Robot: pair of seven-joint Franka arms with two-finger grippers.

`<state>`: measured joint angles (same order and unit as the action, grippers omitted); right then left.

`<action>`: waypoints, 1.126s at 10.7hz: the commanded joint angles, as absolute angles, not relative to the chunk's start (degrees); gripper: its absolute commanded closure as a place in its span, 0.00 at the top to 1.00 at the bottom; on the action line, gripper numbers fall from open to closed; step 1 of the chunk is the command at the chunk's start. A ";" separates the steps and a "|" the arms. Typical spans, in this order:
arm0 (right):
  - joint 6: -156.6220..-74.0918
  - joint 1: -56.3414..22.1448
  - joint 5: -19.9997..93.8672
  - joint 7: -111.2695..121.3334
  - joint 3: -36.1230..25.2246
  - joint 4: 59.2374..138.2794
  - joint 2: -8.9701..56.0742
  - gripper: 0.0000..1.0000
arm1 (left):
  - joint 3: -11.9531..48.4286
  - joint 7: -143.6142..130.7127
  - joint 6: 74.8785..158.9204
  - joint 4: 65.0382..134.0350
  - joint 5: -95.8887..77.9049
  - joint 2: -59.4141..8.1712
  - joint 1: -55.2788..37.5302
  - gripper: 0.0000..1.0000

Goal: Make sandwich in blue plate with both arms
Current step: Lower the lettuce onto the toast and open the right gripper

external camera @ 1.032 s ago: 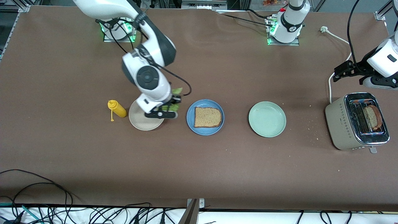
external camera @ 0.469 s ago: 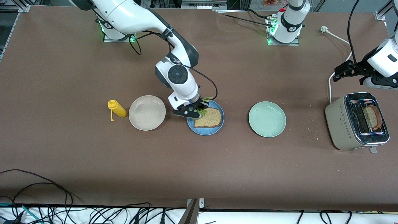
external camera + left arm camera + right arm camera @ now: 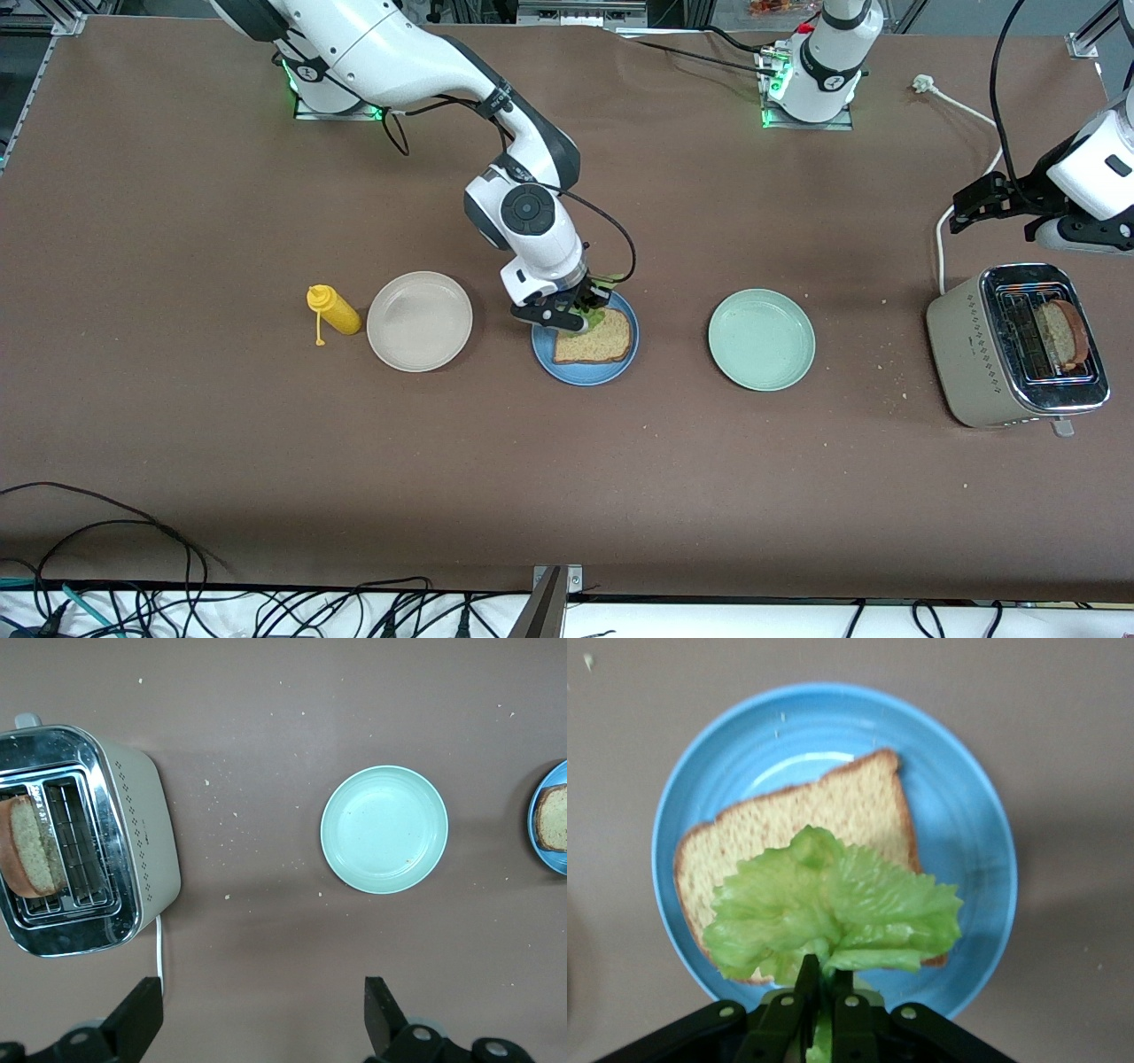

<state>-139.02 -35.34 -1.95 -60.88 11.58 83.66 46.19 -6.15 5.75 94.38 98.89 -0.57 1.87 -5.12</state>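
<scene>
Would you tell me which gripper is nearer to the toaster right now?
Left. The left gripper hangs open over bare table beside the toaster, while the right gripper is over the blue plate, shut on the lettuce leaf.

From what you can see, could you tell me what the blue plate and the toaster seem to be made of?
Blue plate: probably matte plastic or glazed ceramic; even colour, soft sheen, faint rings. Toaster: beige body, perhaps painted metal or plastic, with a mirror-bright, likely steel, top.

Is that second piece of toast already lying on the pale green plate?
No, the green plate holds nothing but crumbs, and the second toast stands in a slot of the toaster.
</scene>
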 commanded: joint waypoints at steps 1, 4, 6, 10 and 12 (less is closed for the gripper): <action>-138.78 -35.68 -1.93 -61.35 9.32 78.84 47.89 0.06 | -5.98 5.98 93.34 97.65 0.35 1.49 -4.92 1.00; -138.52 -35.77 -2.81 -61.09 9.23 78.84 47.29 1.00 | -5.98 5.98 93.34 97.65 0.35 1.58 -4.92 1.00; -137.82 -35.34 -6.04 -60.38 9.14 78.84 46.06 1.00 | -5.98 5.98 93.34 97.65 0.35 1.49 -4.92 1.00; -123.27 -33.93 -6.51 -49.00 5.73 78.93 39.39 1.00 | -5.98 5.98 93.34 97.65 0.35 1.49 -4.92 1.00; -114.30 -32.26 -6.16 -35.15 2.30 78.93 35.70 1.00 | -5.98 5.98 93.34 97.65 0.35 1.49 -4.92 1.00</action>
<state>-122.93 -34.04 -5.97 -48.06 5.18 78.31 40.25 -6.14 5.75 94.37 98.87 -0.57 1.86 -5.11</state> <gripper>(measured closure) 0.000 0.000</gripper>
